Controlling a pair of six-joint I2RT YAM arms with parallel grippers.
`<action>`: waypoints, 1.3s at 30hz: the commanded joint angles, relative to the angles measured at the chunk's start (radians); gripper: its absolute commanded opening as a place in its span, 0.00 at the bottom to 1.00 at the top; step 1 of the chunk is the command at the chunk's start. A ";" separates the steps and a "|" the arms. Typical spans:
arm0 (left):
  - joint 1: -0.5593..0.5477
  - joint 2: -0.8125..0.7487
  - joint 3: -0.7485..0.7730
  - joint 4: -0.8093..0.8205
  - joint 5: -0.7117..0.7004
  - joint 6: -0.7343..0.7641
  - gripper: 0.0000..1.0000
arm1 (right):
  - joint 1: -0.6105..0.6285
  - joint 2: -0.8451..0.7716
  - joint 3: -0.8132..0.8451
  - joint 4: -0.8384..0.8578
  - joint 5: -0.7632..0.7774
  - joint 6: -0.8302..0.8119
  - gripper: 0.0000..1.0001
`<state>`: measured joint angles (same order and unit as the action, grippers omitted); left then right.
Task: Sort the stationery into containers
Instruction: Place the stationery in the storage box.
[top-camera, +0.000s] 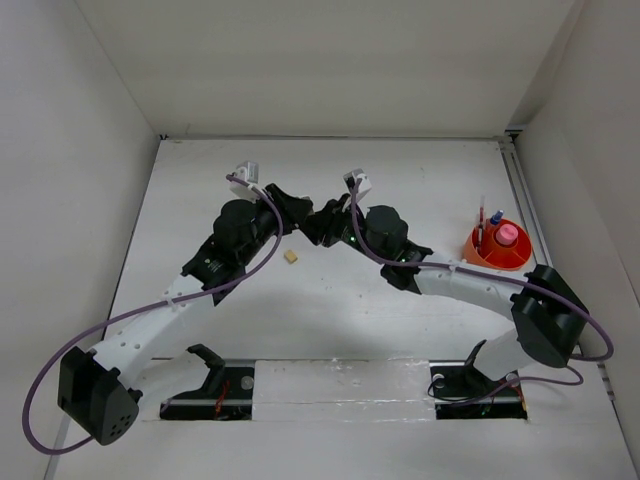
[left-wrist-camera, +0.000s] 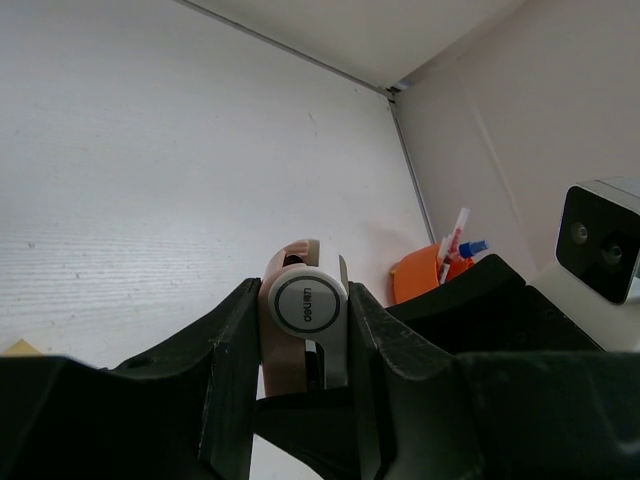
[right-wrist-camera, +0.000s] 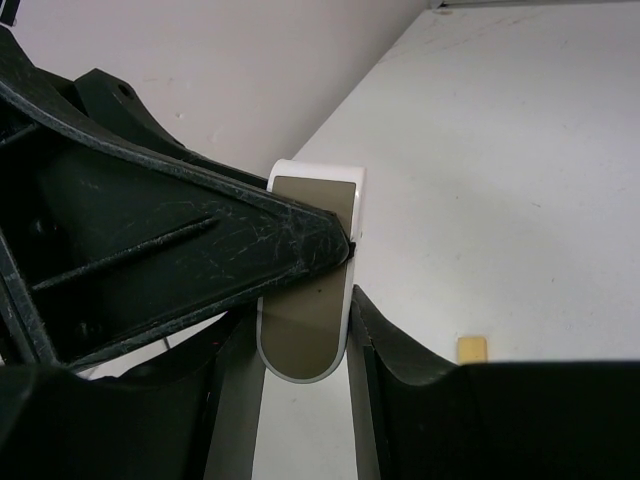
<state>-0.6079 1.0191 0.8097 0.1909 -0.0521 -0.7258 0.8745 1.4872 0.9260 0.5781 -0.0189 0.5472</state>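
The left fingers are closed on the pink-white piece in the air above the surface. The grey round disc on the piece has small writing, approx. "deli". The right fingers are closed on the same piece from the opp. side. A tan eraser cube lies below them. The orange cup, far right, holds a pink-capped tube, a blue-capped bottle & a red pen.
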 joint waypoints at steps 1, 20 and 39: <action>-0.009 -0.011 -0.007 0.047 0.047 -0.015 0.00 | 0.001 -0.024 0.028 0.089 0.042 -0.009 0.00; -0.009 -0.019 0.278 -0.223 -0.237 0.095 1.00 | 0.021 -0.093 -0.012 -0.107 0.109 -0.183 0.00; 0.028 0.047 0.267 -0.617 -0.167 0.060 1.00 | -0.552 -0.683 0.051 -1.098 0.611 -0.306 0.00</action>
<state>-0.5812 1.1072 1.0863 -0.3672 -0.2481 -0.7052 0.4038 0.8612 0.9394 -0.4271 0.5312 0.3061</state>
